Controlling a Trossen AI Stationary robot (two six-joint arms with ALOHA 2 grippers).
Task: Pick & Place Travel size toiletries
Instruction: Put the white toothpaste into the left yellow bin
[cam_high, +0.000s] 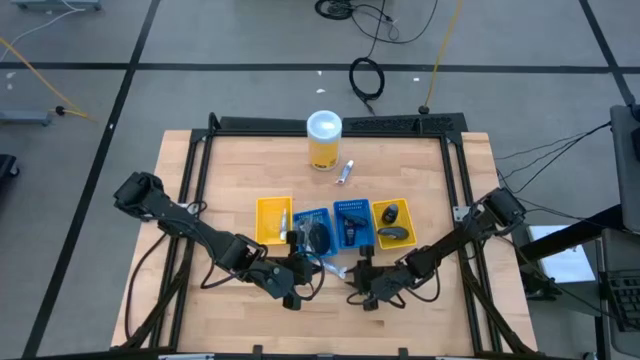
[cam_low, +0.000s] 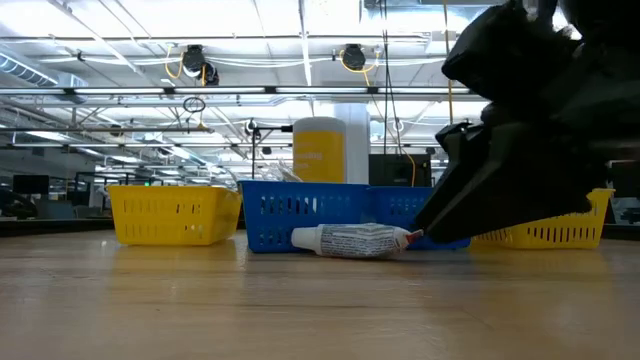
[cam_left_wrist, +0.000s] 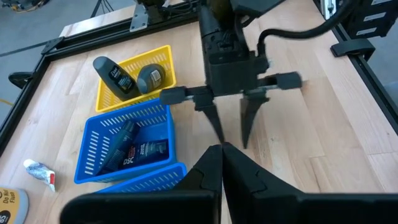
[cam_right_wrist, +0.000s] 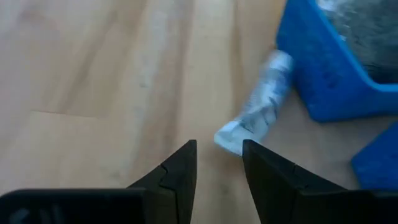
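A small white tube (cam_low: 355, 240) lies on its side on the table, right in front of a blue tray (cam_low: 330, 212); the high view shows the tube (cam_high: 335, 269) at the table's near middle. My right gripper (cam_right_wrist: 219, 146) is open, low over the table, with its fingertips just short of the tube's flat crimped end (cam_right_wrist: 229, 137). It also shows from the front in the left wrist view (cam_left_wrist: 232, 143). My left gripper (cam_left_wrist: 217, 152) is shut and hovers to the tube's left (cam_high: 303, 278). A second white tube (cam_high: 345, 172) lies near the canister.
Four trays stand in a row: yellow (cam_high: 262, 222), blue (cam_high: 322, 215), blue (cam_high: 351, 207) holding dark tubes (cam_left_wrist: 134, 146), yellow (cam_high: 378, 222) holding dark oval pieces (cam_left_wrist: 115, 74). A tall yellow canister (cam_high: 324, 140) stands toward the far edge. Bare wood lies near both grippers.
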